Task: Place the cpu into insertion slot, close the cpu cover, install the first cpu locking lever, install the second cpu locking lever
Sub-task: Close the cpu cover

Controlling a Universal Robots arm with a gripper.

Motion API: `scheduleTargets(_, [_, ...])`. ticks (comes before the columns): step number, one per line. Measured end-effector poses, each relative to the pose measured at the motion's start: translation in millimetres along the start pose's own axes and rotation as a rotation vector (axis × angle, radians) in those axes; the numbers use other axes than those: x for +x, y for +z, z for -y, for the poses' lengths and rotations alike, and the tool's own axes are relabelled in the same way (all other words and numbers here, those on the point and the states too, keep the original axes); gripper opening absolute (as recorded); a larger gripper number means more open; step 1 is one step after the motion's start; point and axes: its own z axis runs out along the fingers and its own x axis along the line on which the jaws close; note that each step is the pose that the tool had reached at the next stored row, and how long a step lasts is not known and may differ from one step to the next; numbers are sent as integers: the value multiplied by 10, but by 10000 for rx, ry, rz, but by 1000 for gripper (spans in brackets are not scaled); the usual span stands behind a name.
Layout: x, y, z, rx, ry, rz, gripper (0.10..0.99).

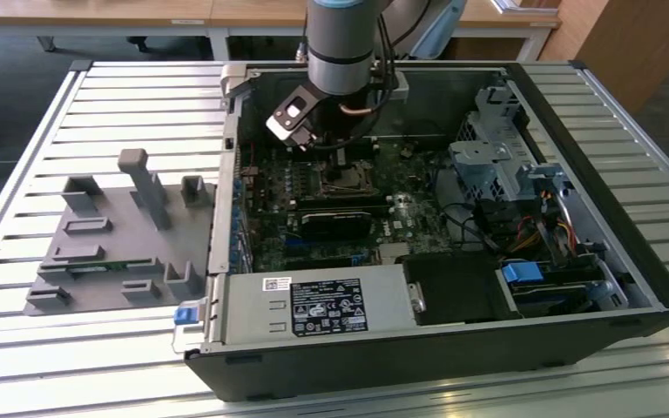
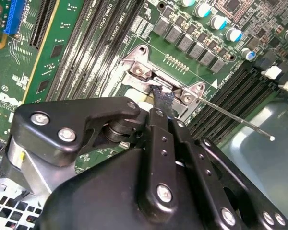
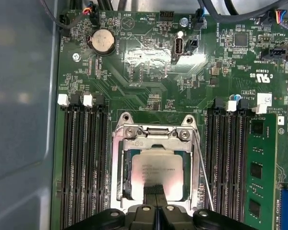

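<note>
Gripper [image 3: 155, 188] closed up tight, nothing held; cpu [image 3: 158, 167] sits right under its tips, framed by the lowered cpu cover [image 3: 121, 167], thin locking lever [image 3: 202, 167] just beside.

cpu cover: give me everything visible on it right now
The cpu cover is a silvery square metal frame with a cut-out centre, lying flat on the green board between black memory slots. The cpu shows through its opening. Two screws sit at one end. A thin wire lever slants away from one side, seemingly unlatched. The shut tool has its tip over the opening's edge.
</note>
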Motion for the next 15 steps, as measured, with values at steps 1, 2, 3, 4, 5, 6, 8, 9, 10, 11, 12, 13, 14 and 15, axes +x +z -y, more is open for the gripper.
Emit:
scheduleTargets(1, [2, 4, -8, 0, 0, 2, 106])
scheduleTargets(2, [4, 9, -27, 1, 1, 0, 106])
scheduleTargets(3, [5, 12, -46, -1, 0, 0, 106])
scheduleTargets(4, [7, 14, -57, -7, -1, -5, 106])
scheduleTargets(5, [10, 14, -58, -10, 1, -5, 106])
scheduleTargets(6, [12, 12, -58, -14, 0, -7, 106])
scheduleTargets(8, [18, -9, -62, -27, -2, -28, 106])
scheduleTargets(9, [17, -34, -61, -20, -2, -16, 106])
scheduleTargets(10, [16, -64, -60, -14, -1, -7, 106])
scheduleTargets(11, [17, -90, -61, -15, 0, -9, 106])
scheduleTargets(12, [17, -107, -61, -15, 0, -9, 106])
scheduleTargets(13, [17, -112, -61, -14, 0, -7, 106])
scheduleTargets(14, [17, -112, -62, -15, -1, -8, 106])
scheduleTargets(15, [17, -112, -67, -15, -1, -7, 106])
